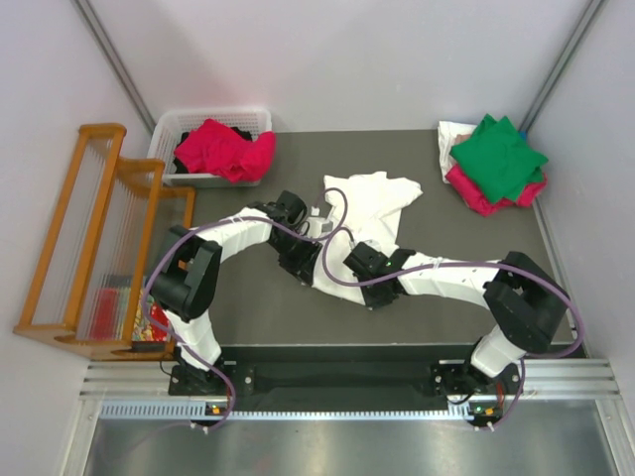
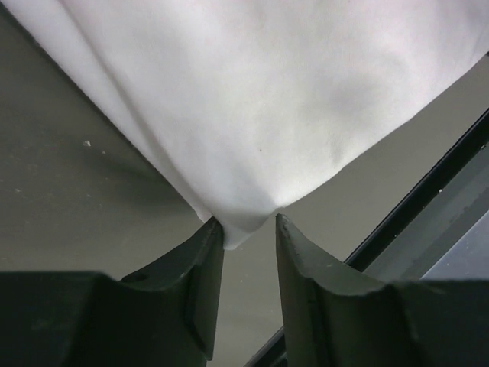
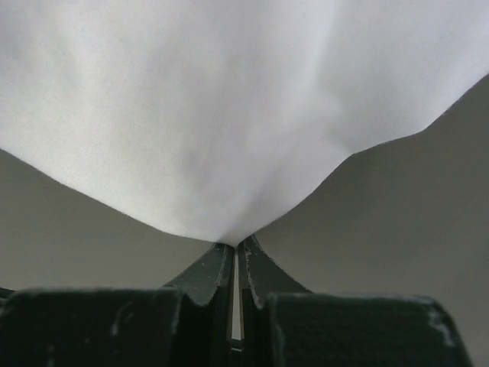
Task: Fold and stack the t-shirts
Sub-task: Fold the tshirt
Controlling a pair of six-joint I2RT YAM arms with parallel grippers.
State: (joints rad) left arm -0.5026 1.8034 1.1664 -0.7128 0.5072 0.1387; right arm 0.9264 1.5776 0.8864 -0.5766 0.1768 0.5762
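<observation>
The right gripper [image 3: 235, 248] is clamped on the near hem of the white t-shirt [image 3: 229, 115], while the left gripper [image 2: 249, 229] is closing its jaws around a neighbouring corner, not yet pinching, probably so both can lift that edge for a fold. The shirt spreads away from them toward the far side; beyond, a green t-shirt [image 1: 499, 157] tops the far-right stack [image 1: 474, 191].

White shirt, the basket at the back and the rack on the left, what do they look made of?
White shirt: soft matte cloth, likely cotton knit; it creases and drapes in smooth folds. Basket: white plastic, slightly glossy, with moulded slots in its walls. Rack: wood with an orange-brown varnish, judging by colour and sheen; the fine strands between its bars are too thin to identify.
</observation>
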